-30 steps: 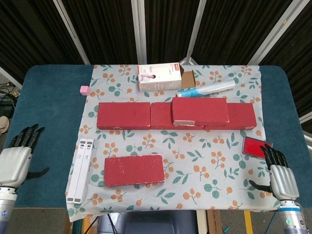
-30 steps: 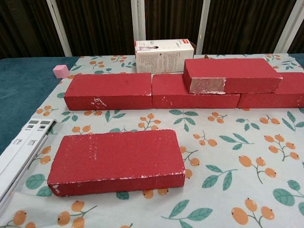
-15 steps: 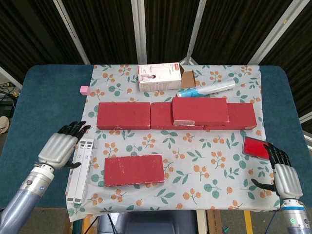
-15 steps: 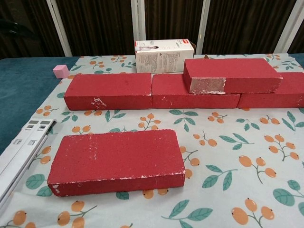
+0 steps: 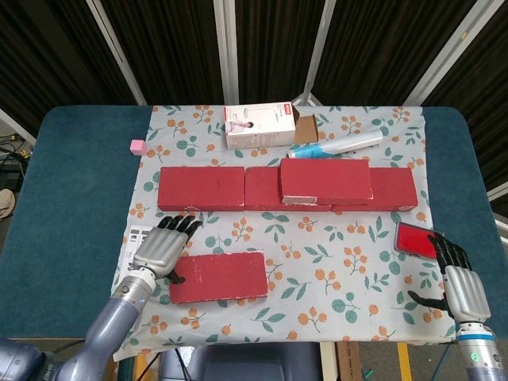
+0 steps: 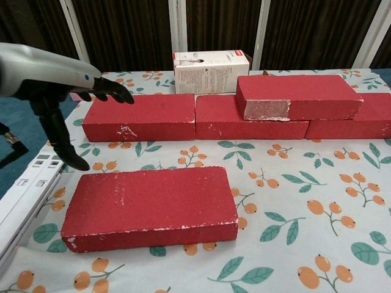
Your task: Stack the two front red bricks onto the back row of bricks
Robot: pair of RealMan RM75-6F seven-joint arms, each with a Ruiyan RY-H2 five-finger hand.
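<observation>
The left hand (image 5: pixel 164 248) is hovering with the flat rectangular red brick (image 5: pixel 218 277) lying just to its right, the long row of red bricks (image 5: pixel 202 188) sitting beyond its fingertips, another red brick (image 5: pixel 325 180) resting on that row further right, and the white slotted strip (image 5: pixel 135 238) lying under it.

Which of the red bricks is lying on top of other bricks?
The upper brick, right of centre in the back row: it rests across two bricks of that row. The front brick lies alone on the cloth.
</observation>
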